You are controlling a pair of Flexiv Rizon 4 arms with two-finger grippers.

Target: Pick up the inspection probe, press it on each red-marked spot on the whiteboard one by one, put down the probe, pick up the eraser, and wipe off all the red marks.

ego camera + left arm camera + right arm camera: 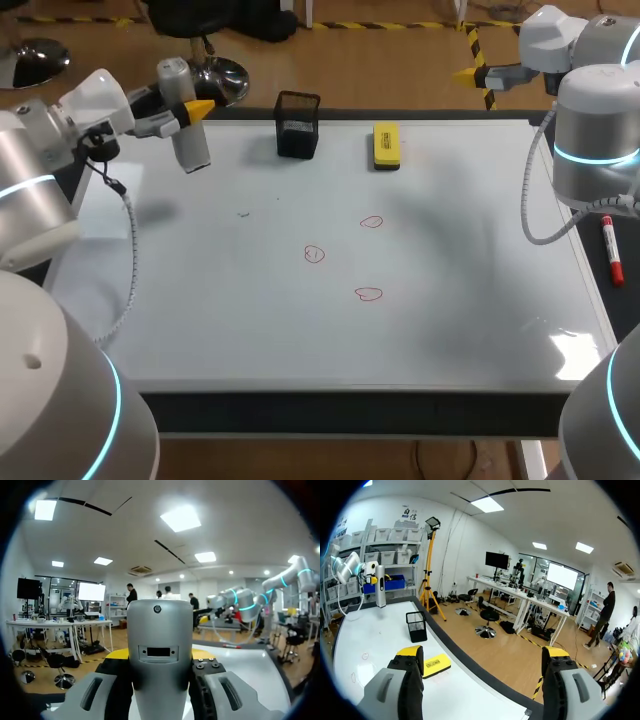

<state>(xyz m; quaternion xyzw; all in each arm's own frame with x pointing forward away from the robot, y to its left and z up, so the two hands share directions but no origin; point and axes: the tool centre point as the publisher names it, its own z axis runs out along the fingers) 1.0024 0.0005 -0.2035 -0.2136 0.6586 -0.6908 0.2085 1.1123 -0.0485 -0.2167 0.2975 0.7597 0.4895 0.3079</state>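
My left gripper [192, 110] is shut on the grey inspection probe [190, 147], holding it nearly upright above the whiteboard's [450, 300] far left corner. In the left wrist view the probe [160, 645] fills the space between the yellow-tipped fingers [116, 655]. Three red marks [371, 222], [314, 254], [368, 293] lie in the board's middle. The yellow eraser [386, 146] rests at the far edge. My right gripper [482, 655] hangs open and empty past the far right corner, with the eraser [436, 664] and the held probe [380, 586] in its view.
A black mesh pen holder [297, 125] stands at the far edge, left of the eraser and right of the probe. A red marker [610, 250] lies beside the board's right edge, under my right arm [595, 140].
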